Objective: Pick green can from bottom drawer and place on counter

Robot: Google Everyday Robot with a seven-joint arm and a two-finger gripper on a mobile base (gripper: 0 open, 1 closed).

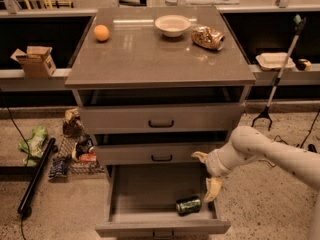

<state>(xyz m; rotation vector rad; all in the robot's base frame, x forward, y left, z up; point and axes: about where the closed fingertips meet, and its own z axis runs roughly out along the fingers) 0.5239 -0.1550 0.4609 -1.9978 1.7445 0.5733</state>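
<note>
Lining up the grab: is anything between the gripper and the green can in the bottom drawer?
Nothing visible is. The gripper hangs, jaws open, just above and right of the green can, which lies on its side alone at the front right of the open bottom drawer.

Nothing readable here, honestly. The green can [188, 205] in the bottom drawer [145, 194] has pale markings, but I can't make out any letters. Same goes for the gold patterned can [207, 37] on the counter [150, 59] and the cardboard box [35, 60] at 9 o'clock. The gripper [206, 173], fingers spread, hangs at 1 o'clock from the green can.
</note>
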